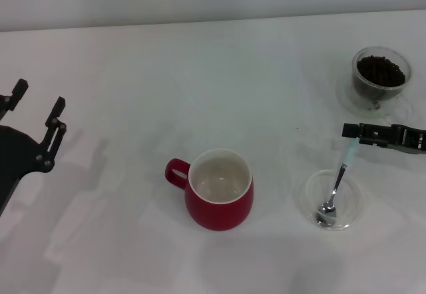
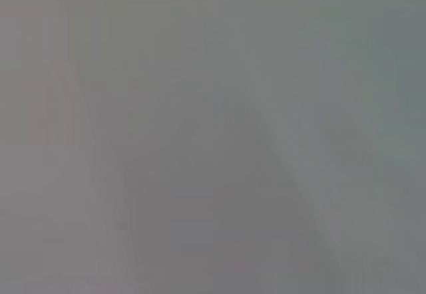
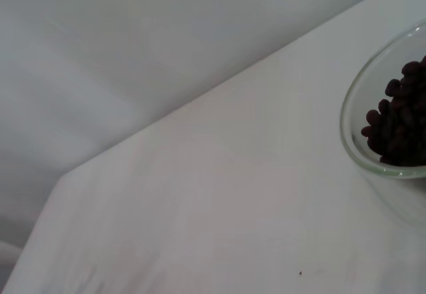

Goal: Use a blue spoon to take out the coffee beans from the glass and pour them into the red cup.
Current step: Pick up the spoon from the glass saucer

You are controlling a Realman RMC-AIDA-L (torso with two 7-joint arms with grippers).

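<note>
The red cup (image 1: 219, 191) stands empty at the table's middle front, its handle to the left. The glass (image 1: 381, 76) holds a heap of coffee beans (image 1: 381, 70) at the far right. Its rim (image 3: 351, 111) and beans (image 3: 399, 121) also show in the right wrist view. The blue spoon (image 1: 341, 177) leans with its metal bowl in a flat clear dish (image 1: 305, 197), its pale handle rising to my right gripper (image 1: 351, 133), which is open at the handle's end. My left gripper (image 1: 36, 101) is open and empty at the far left.
The white table's far edge (image 1: 213, 22) meets a pale wall. The dish sits in front of the glass and to the right of the red cup. The left wrist view shows only a blurred grey surface.
</note>
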